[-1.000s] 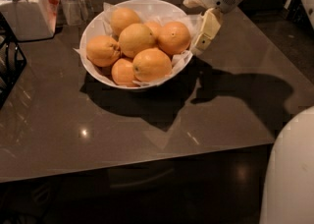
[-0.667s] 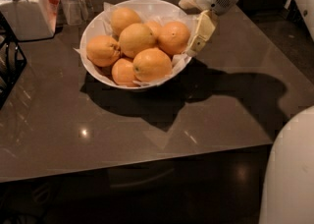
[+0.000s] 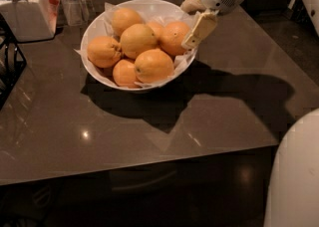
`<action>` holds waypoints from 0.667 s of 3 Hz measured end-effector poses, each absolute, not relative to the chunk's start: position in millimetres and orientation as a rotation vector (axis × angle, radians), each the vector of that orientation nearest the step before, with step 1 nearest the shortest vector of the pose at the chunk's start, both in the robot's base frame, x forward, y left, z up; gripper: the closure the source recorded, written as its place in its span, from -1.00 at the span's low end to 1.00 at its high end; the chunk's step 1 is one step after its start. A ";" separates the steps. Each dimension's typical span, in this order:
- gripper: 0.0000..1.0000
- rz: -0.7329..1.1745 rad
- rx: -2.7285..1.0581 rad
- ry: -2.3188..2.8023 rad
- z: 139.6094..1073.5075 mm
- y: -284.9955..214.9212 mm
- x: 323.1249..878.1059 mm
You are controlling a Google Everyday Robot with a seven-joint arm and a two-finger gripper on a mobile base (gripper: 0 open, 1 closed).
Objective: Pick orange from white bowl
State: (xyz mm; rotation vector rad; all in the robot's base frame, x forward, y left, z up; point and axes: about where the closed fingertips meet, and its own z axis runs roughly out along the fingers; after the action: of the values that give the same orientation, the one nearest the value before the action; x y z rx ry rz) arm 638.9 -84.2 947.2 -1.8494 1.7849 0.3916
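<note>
The white bowl (image 3: 94, 29), lined with crinkled white paper, stands at the back middle of the dark table and holds several oranges. The deep orange one (image 3: 171, 37) lies at the bowl's right side. My gripper (image 3: 195, 18) comes in from the upper right and hangs over the bowl's right rim, right beside that orange. Its fingers are apart: one long pad (image 3: 199, 29) slants down next to the orange, the other sits higher and further back. It holds nothing.
A white square lidded jar (image 3: 22, 7) and a clear container (image 3: 75, 11) stand at the back left. A black wire rack (image 3: 7, 66) is at the left edge. My white body (image 3: 294, 171) fills the bottom right. The table's front edge runs across the lower frame.
My gripper has moved a little to the left, closer to the deep orange fruit at the bowl's right rim. The bowl and the oranges have not moved.
</note>
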 end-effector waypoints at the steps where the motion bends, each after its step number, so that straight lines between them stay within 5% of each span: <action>1: -0.32 0.392 -1.849 1.785 952.3 -84.2 638.9; 2: -0.44 0.389 -1.861 1.783 952.6 -75.6 633.8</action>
State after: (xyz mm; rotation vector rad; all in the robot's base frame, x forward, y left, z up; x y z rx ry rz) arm 633.8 -75.6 952.6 -1.8611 1.7832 0.3890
